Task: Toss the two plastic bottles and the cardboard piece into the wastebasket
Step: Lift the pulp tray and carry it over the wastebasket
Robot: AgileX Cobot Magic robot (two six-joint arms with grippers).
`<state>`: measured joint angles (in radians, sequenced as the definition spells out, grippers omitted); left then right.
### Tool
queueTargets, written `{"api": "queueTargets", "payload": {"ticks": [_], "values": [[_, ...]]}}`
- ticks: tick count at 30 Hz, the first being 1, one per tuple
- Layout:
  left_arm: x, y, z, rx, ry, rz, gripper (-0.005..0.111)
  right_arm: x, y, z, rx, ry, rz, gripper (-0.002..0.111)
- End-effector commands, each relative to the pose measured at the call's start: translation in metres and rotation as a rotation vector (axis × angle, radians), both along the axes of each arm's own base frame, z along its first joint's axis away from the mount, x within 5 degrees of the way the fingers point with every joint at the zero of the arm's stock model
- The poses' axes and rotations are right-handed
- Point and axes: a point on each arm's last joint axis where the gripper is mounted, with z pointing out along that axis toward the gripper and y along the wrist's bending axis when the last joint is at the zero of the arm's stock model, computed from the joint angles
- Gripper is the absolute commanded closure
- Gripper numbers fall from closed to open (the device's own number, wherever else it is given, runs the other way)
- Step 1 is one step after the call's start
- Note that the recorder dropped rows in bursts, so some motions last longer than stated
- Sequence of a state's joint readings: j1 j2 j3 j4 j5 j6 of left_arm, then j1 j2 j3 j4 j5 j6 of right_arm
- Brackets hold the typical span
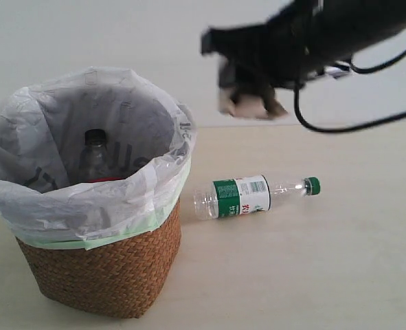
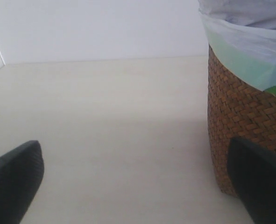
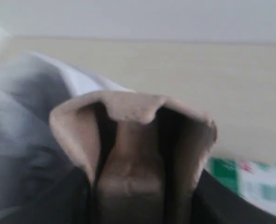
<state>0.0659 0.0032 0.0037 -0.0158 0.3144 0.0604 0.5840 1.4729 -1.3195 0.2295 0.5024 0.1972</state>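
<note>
The right gripper is pinching the cardboard piece with its jaws part closed on the pulp. It is holding the piece high in the air, up beside the wastebasket and a little to the right of its rim rather than over the opening; I judge that this height is meant to let the tray clear the white bag liner before release. The left gripper is hanging beside the upper part of the wicker wall, fingers spread wide with nothing between them, seemingly keeping out of the way. There are two bottles. The black-capped bottle is standing inside the basket, its neck showing above the liner's front edge, while the green-capped bottle is lying on its side on the table just beside the basket, cap pointing away from it. With one cardboard piece and one wastebasket showing, I am judging one item of three as binned
</note>
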Motion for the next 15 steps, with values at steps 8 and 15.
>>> {"api": "queueTargets", "payload": {"ticks": [8,15], "values": [[0.0,0.0,0.002,-0.01,-0.015,-0.005,-0.001,-0.029,0.021,0.065,0.111,-0.23,0.246,0.108],[0.0,0.0,0.002,-0.01,-0.015,-0.005,-0.001,0.0,-0.034,0.024,-0.34,-0.158,-0.236,0.108]]}}
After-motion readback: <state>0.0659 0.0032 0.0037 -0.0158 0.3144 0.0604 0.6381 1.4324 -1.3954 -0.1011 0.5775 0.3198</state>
